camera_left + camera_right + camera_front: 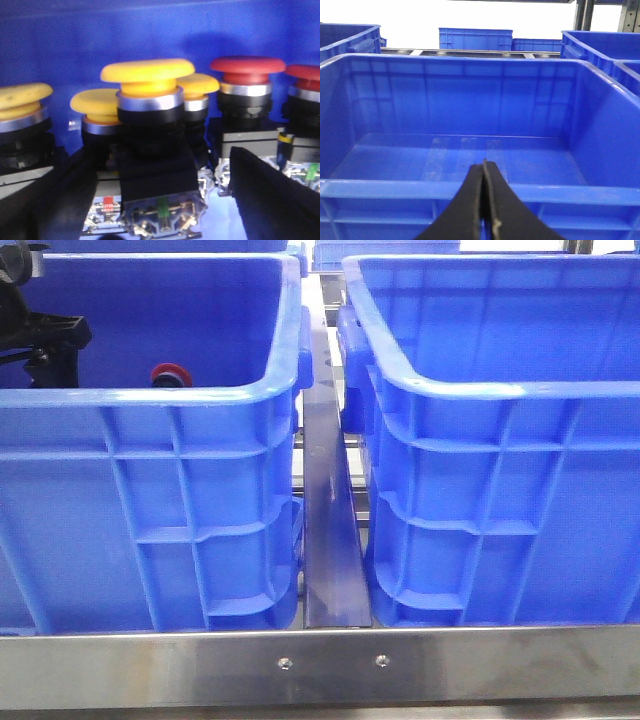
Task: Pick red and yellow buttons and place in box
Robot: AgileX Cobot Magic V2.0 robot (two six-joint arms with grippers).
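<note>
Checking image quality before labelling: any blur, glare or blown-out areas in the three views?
Front view: soft overall, pale sheen along the thick rolled rim of the right-hand blue plastic crate. Left wrist view: close-up is blurred, the open left gripper fingers dark smears around the yellow mushroom-cap push button. Right wrist view: background above the crates is blown out white; shut right gripper reasonably sharp.

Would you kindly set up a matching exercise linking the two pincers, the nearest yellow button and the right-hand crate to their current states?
Things:
1. left pincer
2. right pincer
3. nearest yellow button
4. right crate

States:
A. closed on nothing
B. nothing visible inside
C. open
D. standing between open fingers

Pairs: 1-C, 2-A, 3-D, 4-B
</note>
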